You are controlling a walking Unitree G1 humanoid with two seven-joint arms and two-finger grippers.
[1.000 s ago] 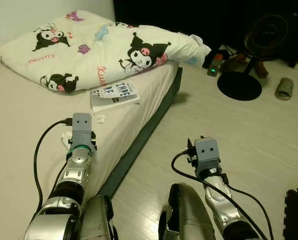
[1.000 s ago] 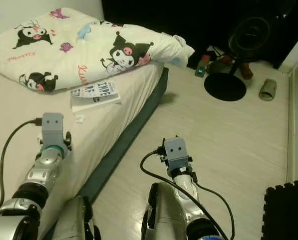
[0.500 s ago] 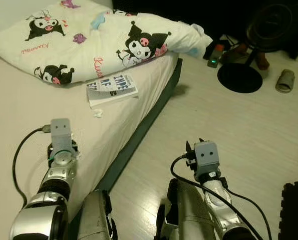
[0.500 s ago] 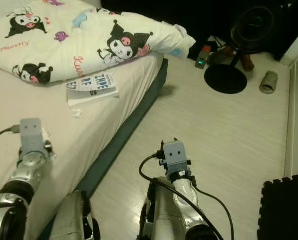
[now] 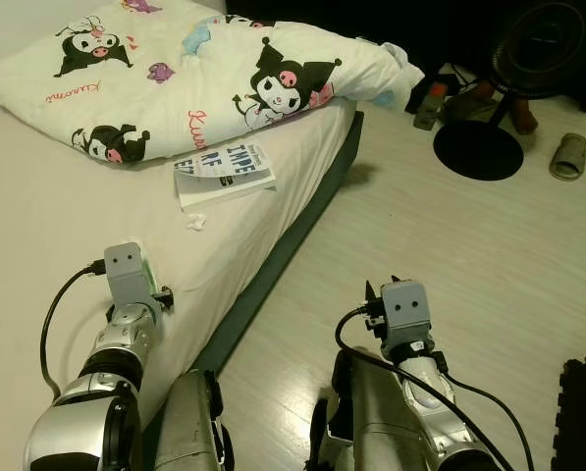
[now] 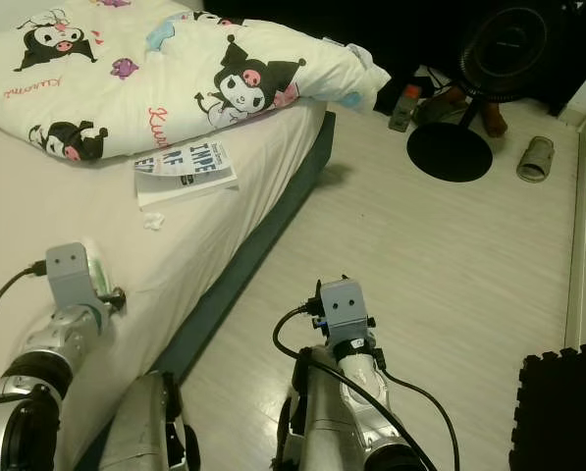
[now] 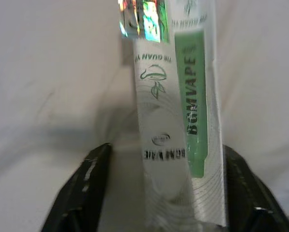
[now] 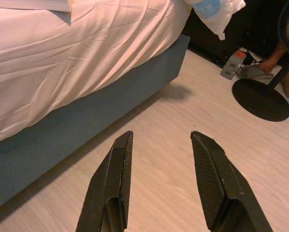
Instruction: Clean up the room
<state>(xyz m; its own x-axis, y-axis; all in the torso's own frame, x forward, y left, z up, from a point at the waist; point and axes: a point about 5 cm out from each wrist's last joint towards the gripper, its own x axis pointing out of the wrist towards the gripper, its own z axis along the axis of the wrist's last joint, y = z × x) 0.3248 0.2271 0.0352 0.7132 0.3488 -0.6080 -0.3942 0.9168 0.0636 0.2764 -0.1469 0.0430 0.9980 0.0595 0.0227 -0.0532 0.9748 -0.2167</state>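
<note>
Left gripper (image 7: pixel 156 188) over the white bed sheet (image 5: pixel 37 226), fingers open around a slim white-and-green vape box (image 7: pixel 175 130), right gripper (image 8: pixel 163 186) spread open, holding nothing, above the pale wooden floor (image 8: pixel 192 125) beside the bed.

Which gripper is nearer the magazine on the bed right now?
Left. The left gripper is over the bed sheet, just short of the magazine, with a white-and-green packet between its jaws. The right gripper hangs over the floor beside the bed, farther off.
</note>
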